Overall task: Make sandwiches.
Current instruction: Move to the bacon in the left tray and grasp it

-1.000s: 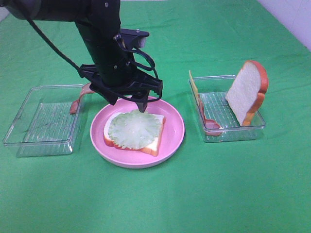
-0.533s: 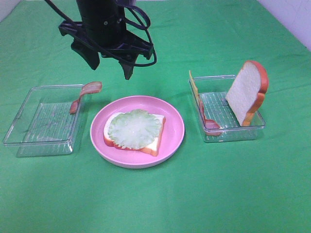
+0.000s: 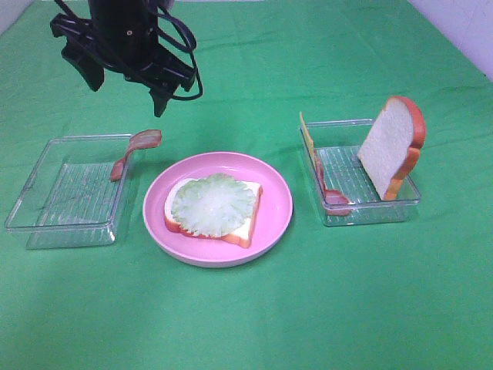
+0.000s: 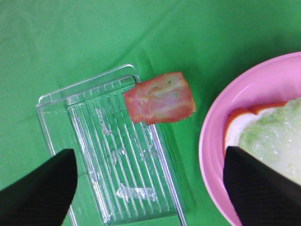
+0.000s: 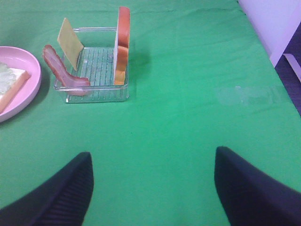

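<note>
A white bread slice (image 3: pixel 250 194) topped with pale green lettuce (image 3: pixel 213 204) lies on the pink plate (image 3: pixel 275 208). One bacon strip (image 3: pixel 137 146) hangs over the right rim of the left clear tray (image 3: pixel 46 220); it also shows in the left wrist view (image 4: pixel 160 98). The right clear tray (image 3: pixel 370 216) holds a yellow cheese slice (image 3: pixel 306 135), a second bacon strip (image 3: pixel 333 196) and an upright bread slice (image 3: pixel 393 146). My left gripper (image 3: pixel 127 92) is open and empty, high and behind the left tray. My right gripper (image 5: pixel 153 160) is open and empty, well right of the right tray (image 5: pixel 94 92).
Green cloth covers the whole table. The left tray (image 4: pixel 117 165) holds nothing but the bacon on its rim. In the right wrist view the plate (image 5: pixel 19 61) sits left of the tray, and the table's right edge (image 5: pixel 263 42) runs beside a white wall.
My left gripper has risen from just over the lettuce on the plate and moved left and back, staying open. The food and trays have not moved.
</note>
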